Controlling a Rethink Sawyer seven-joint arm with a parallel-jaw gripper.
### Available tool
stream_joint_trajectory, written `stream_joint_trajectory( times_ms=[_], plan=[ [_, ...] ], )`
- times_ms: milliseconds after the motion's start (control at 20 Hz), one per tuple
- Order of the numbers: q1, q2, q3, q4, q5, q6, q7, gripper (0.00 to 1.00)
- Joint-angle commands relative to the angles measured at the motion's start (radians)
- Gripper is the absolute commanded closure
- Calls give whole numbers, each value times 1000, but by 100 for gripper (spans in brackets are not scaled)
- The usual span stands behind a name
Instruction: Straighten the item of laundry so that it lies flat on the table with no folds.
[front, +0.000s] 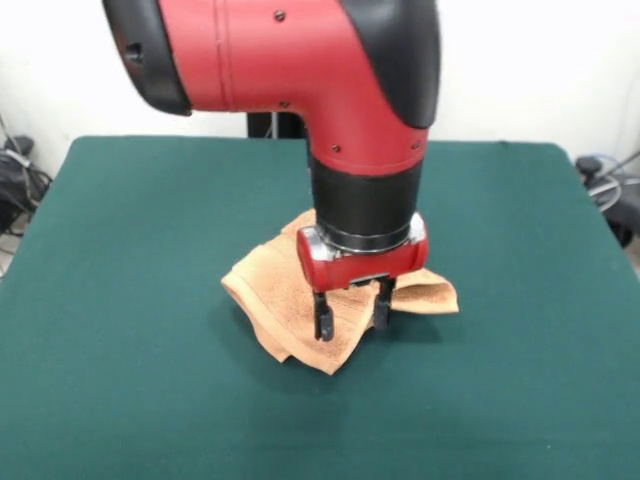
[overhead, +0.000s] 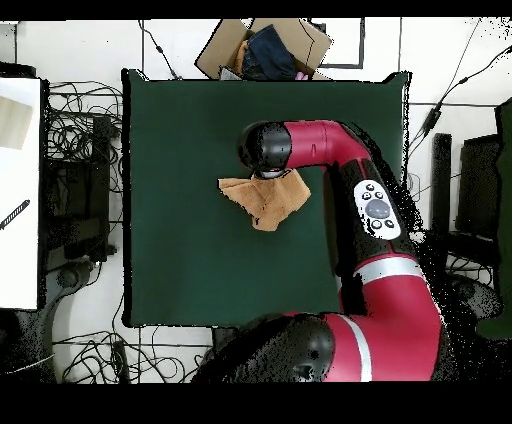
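The item of laundry (front: 290, 300) is a peach-orange towel lying crumpled and folded over itself near the middle of the green table (front: 120, 250). My gripper (front: 353, 312) points straight down over the towel's right part. It is open, and its two black fingers straddle a raised fold. I cannot tell whether the tips touch the cloth. In the overhead view the towel (overhead: 265, 200) shows as a bunched shape on the table (overhead: 180, 150), partly under the arm's black wrist (overhead: 265, 150), which hides the gripper.
A cardboard box (overhead: 265, 45) with dark cloth in it sits beyond the table's far edge in the overhead view. Cables (overhead: 75, 130) and a white surface (overhead: 20, 190) lie off the left side. The red arm (overhead: 370, 200) spans the table's right part.
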Motion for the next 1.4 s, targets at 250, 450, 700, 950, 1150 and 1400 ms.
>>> stream_joint_trajectory(
  times_ms=[250, 450, 700, 950, 1150, 1400],
  plan=[
    [29, 14, 20, 71, -69, -100, -33, 0],
    [45, 22, 10, 60, -82, -131, -17, 0],
    [77, 13, -16, 53, -107, -147, 1, 0],
    [83, -3, -26, 72, -127, -185, 15, 0],
    [80, -3, -29, 88, -139, -212, 27, 0],
    [79, 4, -30, 102, -125, -202, 35, 0]
  ],
)
